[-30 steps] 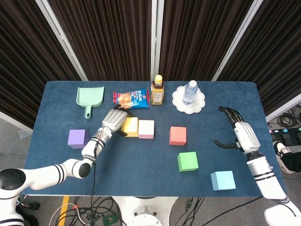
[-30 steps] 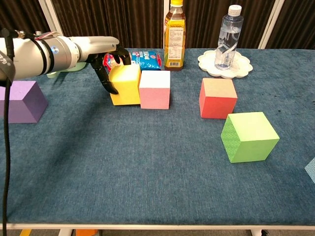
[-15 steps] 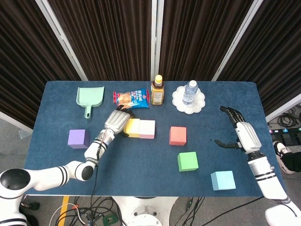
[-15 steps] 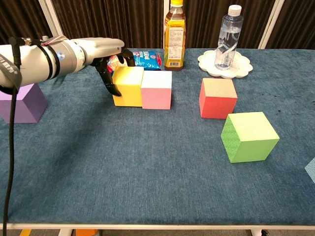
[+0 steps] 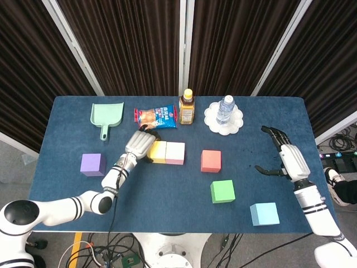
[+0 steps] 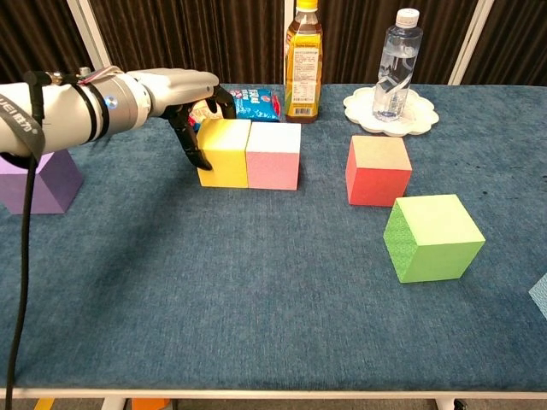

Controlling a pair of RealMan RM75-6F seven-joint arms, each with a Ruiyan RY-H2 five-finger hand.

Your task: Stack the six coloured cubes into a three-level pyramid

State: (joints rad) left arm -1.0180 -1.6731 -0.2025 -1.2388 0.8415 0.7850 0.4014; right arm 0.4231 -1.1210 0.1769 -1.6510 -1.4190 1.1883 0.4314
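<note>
The yellow cube (image 5: 158, 152) (image 6: 224, 152) stands flush against the pink cube (image 5: 174, 153) (image 6: 273, 156) near the table's middle. My left hand (image 5: 139, 146) (image 6: 171, 90) holds the yellow cube from its left side, thumb on the front-left edge and dark fingers curled behind the back corner. The red cube (image 5: 211, 161) (image 6: 378, 171) sits a gap to the right of the pink one. In front of it is the green cube (image 5: 222, 191) (image 6: 432, 237), turned a little. The light blue cube (image 5: 264, 214) is front right, the purple cube (image 5: 92, 164) (image 6: 34, 179) far left. My right hand (image 5: 284, 159) hovers open at the right edge.
Along the back stand a mint dustpan (image 5: 106, 114), a snack bag (image 5: 155, 116) (image 6: 252, 102), an amber bottle (image 5: 187, 107) (image 6: 303, 60) and a water bottle (image 5: 225, 110) (image 6: 395, 64) on a white plate (image 6: 423, 115). The snack bag lies just behind my left hand.
My left hand slid the yellow cube to the right and squared it up, so it now touches the pink cube, which shifted slightly right. The right hand barely moved.
</note>
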